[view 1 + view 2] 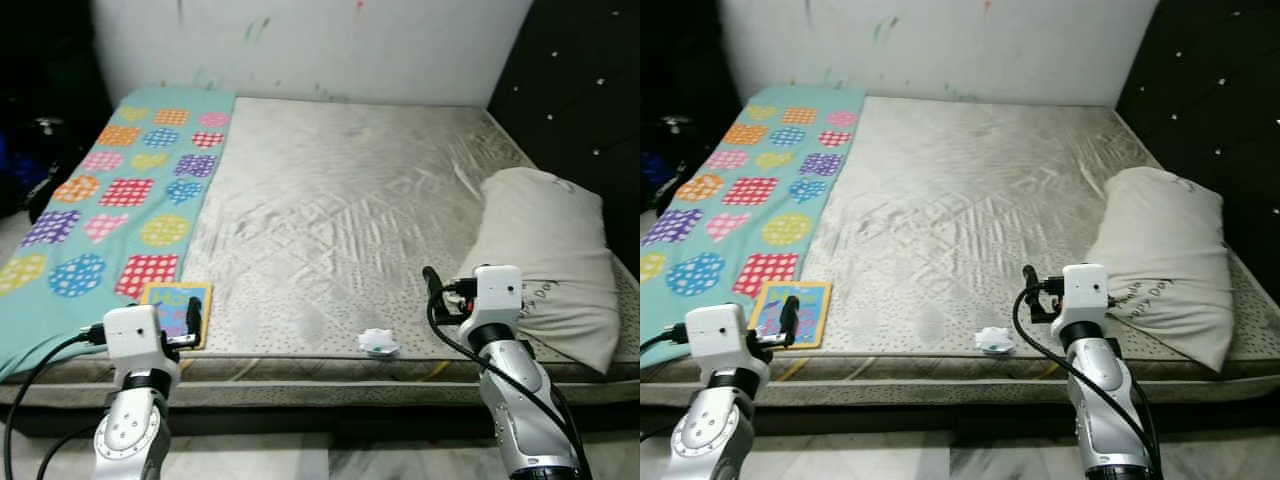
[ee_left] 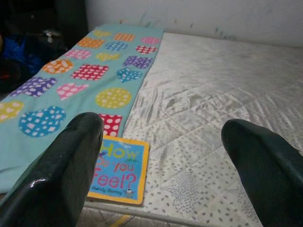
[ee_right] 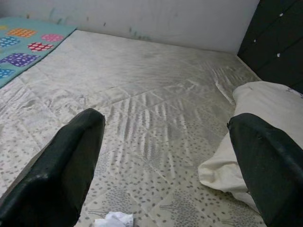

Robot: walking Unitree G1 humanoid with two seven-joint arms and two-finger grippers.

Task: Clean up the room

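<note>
Robot is standing at the foot of the bed (image 1: 330,210), both arms raised over its near edge. Left tool (image 2: 161,165) is hovering spread, holding nothing, well above the book (image 1: 178,308); right tool (image 3: 165,165) is likewise spread and empty, with the tissue (image 1: 379,343) far below it to the left and the pillow (image 1: 545,260) to its right.

Book is lying flat at the near edge, partly on the blanket (image 1: 110,210). Judged stiff, light, board-type; best pinched across the near edge that is reaching the mattress border, since it is lying flush. Tissue is sitting near the bed's front edge: crumpled, very light, soft; pinching from above should do. Pillow is looking bulky, soft; one corner is offering a hold
</note>
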